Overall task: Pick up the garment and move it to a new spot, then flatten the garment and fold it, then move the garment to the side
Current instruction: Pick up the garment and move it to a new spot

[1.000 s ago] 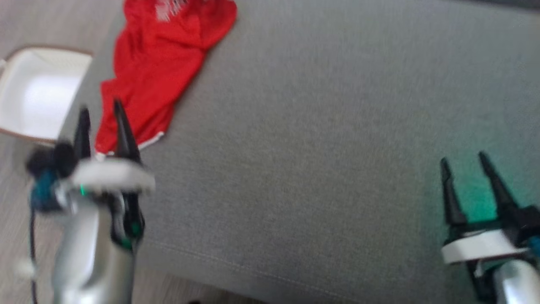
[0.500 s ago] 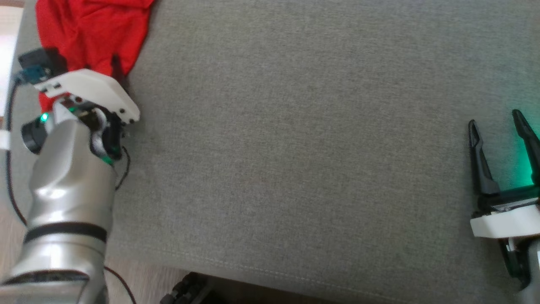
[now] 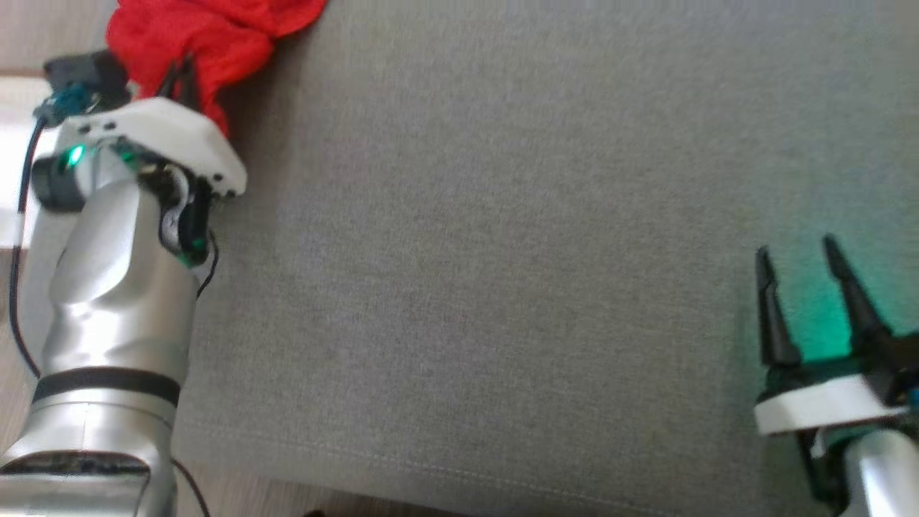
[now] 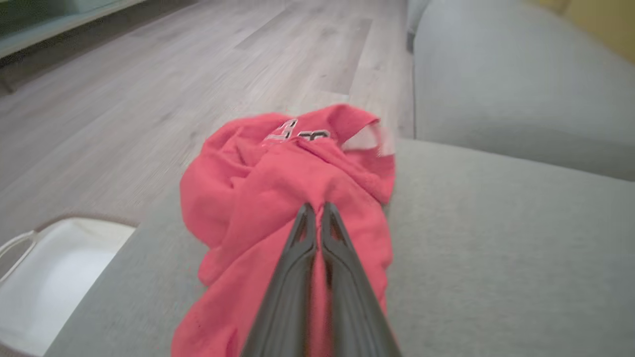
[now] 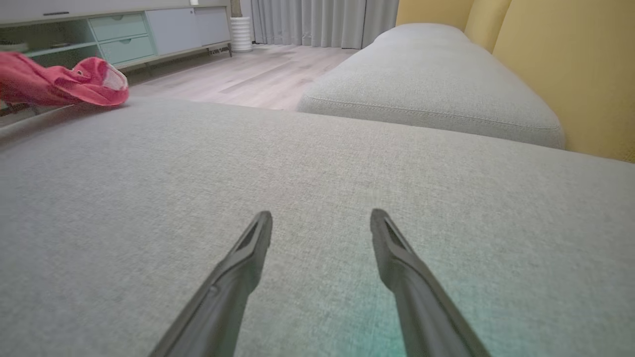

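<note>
Left wrist view is showing the left pincer [image 4: 315,207] pinching a fold of the red garment [image 4: 278,168], lying bunched at the far left edge of the grey cushion [image 4: 496,223], while the right pincer [image 3: 795,253] is hanging spread. Blur is hindering judgement, but the bite is looking shallow, so cloth could be slipping free on lifting; a second ago that left pincer was standing spread, short of the hem

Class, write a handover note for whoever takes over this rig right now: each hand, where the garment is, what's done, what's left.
Left hand: shut on the red garment.
Right hand: open, empty, above bare grey cushion.
Garment: bunched at the cushion's left edge.
Done: grip taken.
Left: carry it to a new spot, flatten, fold, move aside.
</note>
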Controlling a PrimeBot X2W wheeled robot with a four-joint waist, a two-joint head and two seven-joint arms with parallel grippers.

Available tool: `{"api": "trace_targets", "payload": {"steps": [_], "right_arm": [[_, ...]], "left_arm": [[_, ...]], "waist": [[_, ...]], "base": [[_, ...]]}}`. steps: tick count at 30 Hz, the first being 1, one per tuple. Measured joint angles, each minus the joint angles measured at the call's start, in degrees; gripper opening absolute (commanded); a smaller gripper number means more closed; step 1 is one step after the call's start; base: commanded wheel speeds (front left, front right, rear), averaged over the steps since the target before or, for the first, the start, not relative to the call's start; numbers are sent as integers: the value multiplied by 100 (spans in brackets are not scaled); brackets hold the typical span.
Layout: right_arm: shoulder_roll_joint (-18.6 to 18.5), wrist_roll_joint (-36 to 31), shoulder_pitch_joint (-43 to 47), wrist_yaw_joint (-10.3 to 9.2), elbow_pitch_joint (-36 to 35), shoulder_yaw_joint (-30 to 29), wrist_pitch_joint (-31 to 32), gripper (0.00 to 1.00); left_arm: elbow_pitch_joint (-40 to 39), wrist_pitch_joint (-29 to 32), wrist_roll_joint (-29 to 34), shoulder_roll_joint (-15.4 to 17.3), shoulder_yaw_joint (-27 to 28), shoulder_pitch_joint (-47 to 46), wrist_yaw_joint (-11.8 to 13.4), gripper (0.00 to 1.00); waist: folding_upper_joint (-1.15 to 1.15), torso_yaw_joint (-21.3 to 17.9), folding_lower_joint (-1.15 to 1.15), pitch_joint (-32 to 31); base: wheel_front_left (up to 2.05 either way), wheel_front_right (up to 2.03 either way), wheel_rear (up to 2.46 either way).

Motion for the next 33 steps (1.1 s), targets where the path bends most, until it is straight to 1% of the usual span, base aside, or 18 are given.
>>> {"api": "trace_targets", "payload": {"steps": [2, 3, 6, 8, 13, 18, 22, 25, 27, 28, 29, 32, 33], "right_arm": [[119, -1, 71, 0, 151, 42, -58, 100], [235, -1, 103, 0, 307, 68, -88, 100], [371, -1, 136, 0, 441, 119, -155, 100], [434, -1, 158, 0, 535, 156, -175, 100], [568, 27, 157, 0, 712, 179, -218, 100], [619, 110, 158, 0, 731, 203, -230, 100], [679, 159, 157, 0, 736, 312, -230, 100], [703, 246, 155, 0, 746, 424, -230, 100], [703, 376, 153, 0, 750, 489, -231, 100], [703, 376, 153, 0, 750, 489, -231, 100], [704, 461, 147, 0, 771, 563, -231, 100], [706, 512, 139, 0, 817, 621, -231, 100], [706, 512, 139, 0, 817, 621, -231, 100]], "left_arm": [[-318, 146, 1, -15, -114, 13, -144, 0], [-732, 366, 0, -32, -256, 69, -270, 0], [-1573, 889, -67, -81, -445, 312, -442, 0], [-2304, 1345, -191, -91, -610, 618, -522, 0], [-4395, 2688, -614, 0, -1084, 1558, -617, 0], [-6433, 4043, -1450, 283, -1572, 2340, -658, 0], [-7530, 4892, -1930, 553, -1785, 2553, -657, 0], [-7952, 5341, -2154, 653, -1842, 2527, -626, 0], [-7964, 5582, -2250, 673, -1856, 2424, -588, 0], [-7964, 5582, -2250, 673, -1856, 2424, -588, 0], [-7774, 5713, -2285, 666, -1857, 2213, -547, 0], [-7153, 5789, -2272, 612, -1852, 1773, -497, 0], [-7153, 5789, -2272, 612, -1852, 1773, -497, 0]], "waist": [[0, -31, 0, -185], [0, -78, 0, -372], [0, -191, 0, -627], [0, -316, 0, -756], [0, -691, 0, -969], [0, -1069, 0, -1079], [0, -1381, 0, -1111], [0, -1619, 0, -1116], [0, -1773, 0, -1106], [0, -1773, 0, -1106], [0, -1923, 0, -1078], [0, -2118, 0, -1011], [0, -2118, 0, -1011]], "base": [[0, 0, 0], [0, 0, 0], [0, 0, 0], [0, 0, 0], [0, 0, 0], [0, 0, 0], [0, 0, 0], [0, 0, 0], [0, 0, 0], [0, 0, 0], [0, 0, 0], [0, 0, 0], [0, 0, 0]]}}
